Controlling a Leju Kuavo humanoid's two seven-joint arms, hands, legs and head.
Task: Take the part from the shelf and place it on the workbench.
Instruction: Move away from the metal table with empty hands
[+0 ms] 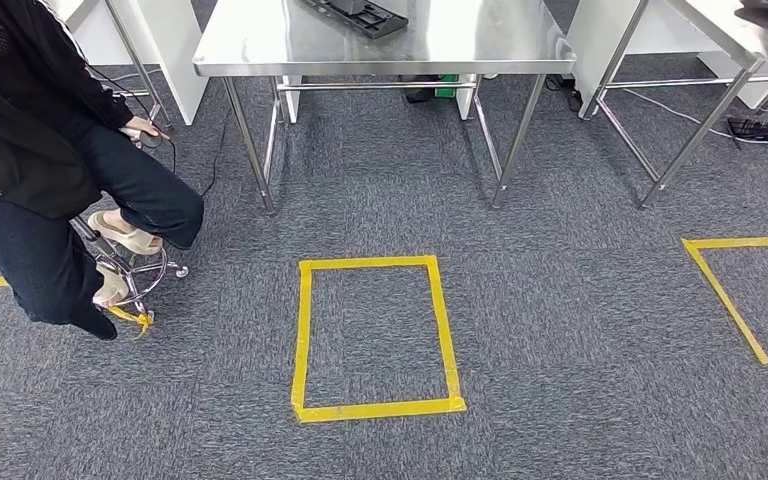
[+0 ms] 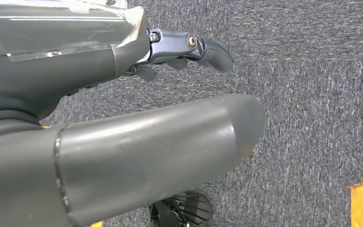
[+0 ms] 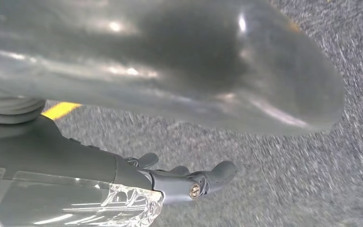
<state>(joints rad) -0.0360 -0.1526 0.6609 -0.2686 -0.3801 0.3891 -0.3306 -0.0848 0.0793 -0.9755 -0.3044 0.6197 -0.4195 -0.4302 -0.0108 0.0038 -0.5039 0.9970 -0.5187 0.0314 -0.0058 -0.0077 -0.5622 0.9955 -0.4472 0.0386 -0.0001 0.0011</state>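
Both the left hand (image 2: 170,118) and the blurred right hand (image 3: 179,94) seem empty, fingers loose – walking risks clipping the far steel workbench (image 1: 260,45) legs

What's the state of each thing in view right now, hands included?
left hand: holds nothing, fingers apart, hanging over the carpet
right hand: holds nothing, fingers apart, hanging over the carpet
steel workbench: standing, a black part lying on top
yellow tape rectangle: stuck flat on the carpet
person: seated on a stool
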